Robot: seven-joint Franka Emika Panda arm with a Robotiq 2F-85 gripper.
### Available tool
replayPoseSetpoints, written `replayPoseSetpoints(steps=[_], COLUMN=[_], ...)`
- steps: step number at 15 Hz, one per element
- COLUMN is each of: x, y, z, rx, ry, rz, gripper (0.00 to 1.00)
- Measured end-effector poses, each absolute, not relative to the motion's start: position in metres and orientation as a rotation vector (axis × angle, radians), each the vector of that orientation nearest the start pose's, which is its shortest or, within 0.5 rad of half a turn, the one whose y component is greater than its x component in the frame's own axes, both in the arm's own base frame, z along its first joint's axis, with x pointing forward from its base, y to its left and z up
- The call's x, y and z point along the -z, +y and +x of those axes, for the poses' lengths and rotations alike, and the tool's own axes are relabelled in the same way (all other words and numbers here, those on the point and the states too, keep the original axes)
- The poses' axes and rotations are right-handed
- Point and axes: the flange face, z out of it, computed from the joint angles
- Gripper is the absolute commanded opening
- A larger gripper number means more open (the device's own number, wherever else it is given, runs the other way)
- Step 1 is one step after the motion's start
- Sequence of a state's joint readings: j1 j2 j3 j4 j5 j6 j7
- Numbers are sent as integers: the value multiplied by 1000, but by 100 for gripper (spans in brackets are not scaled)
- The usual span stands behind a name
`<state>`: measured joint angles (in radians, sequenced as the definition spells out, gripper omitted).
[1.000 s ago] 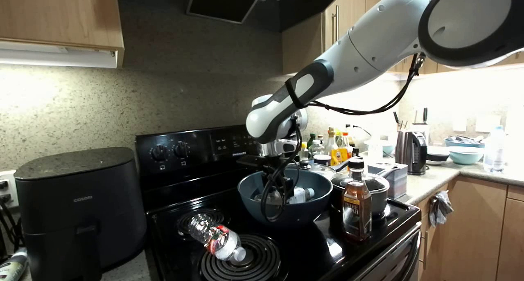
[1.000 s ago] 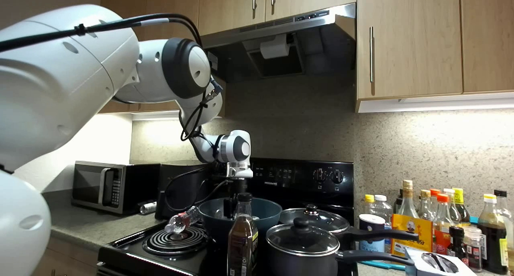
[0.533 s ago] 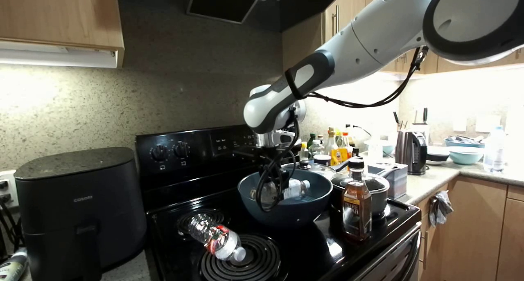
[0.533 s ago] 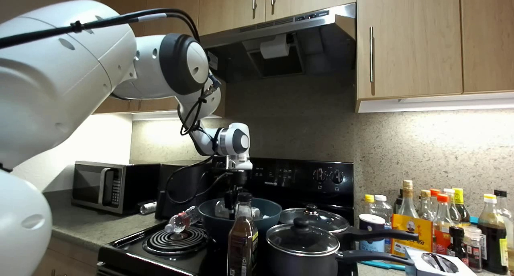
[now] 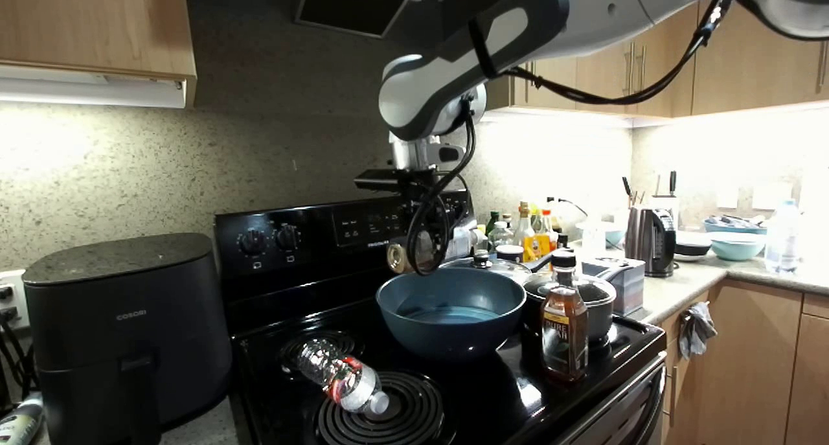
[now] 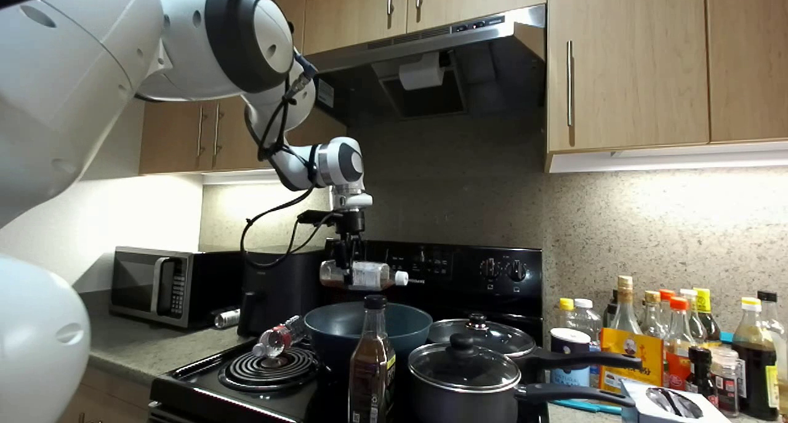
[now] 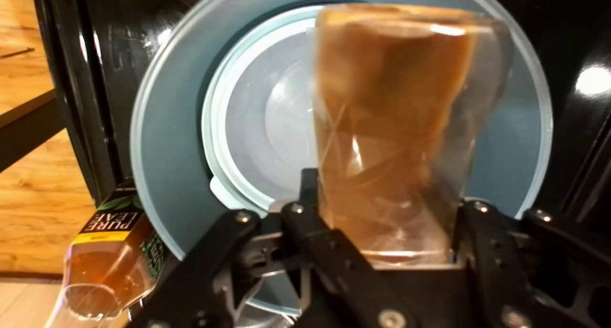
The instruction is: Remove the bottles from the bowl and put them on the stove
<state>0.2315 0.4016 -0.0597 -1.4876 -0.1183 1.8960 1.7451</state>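
1. Stove [image 5: 482,393] spans the bottom middle of an exterior view; a red-labelled clear plastic bottle [image 5: 343,375] lies slanted on it, capped end over a coil burner [image 5: 420,407].
2. Blue bowl [image 5: 447,341] sits on the stove at mid-frame, right of that bottle.
3. Claw [image 6: 349,275] hangs over the bowl, clamped around a bottle of amber liquid [image 6: 371,275], roughly level, its white cap [image 6: 401,278] pointing frame-right in an exterior view.
4. Condiment bottles [image 5: 532,244] crowd the background right of centre; an electric kettle [image 5: 647,238] stands on the counter [image 5: 703,278] toward the right edge.
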Motion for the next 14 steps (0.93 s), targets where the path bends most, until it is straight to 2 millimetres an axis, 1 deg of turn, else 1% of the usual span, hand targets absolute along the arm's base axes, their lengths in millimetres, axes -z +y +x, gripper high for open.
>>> replayPoseSetpoints(steps=[2,4,5,7,8,12,13,14], x=[-469,-485,-491,-502,-505,-504,-504,-503], y=[128,145,152,163,164,161,161,161], z=[653,634,624,607,602,597,597,597], rx=[213,190,176,170,171,166,165,164], ry=[2205,2186,2172,2141,2135,2141,2141,2142], rz=[-2344,-2386,-2407,-2429,-2432,-2434,-2435,-2435], gripper=[29,29,54,54,54,54,29,29])
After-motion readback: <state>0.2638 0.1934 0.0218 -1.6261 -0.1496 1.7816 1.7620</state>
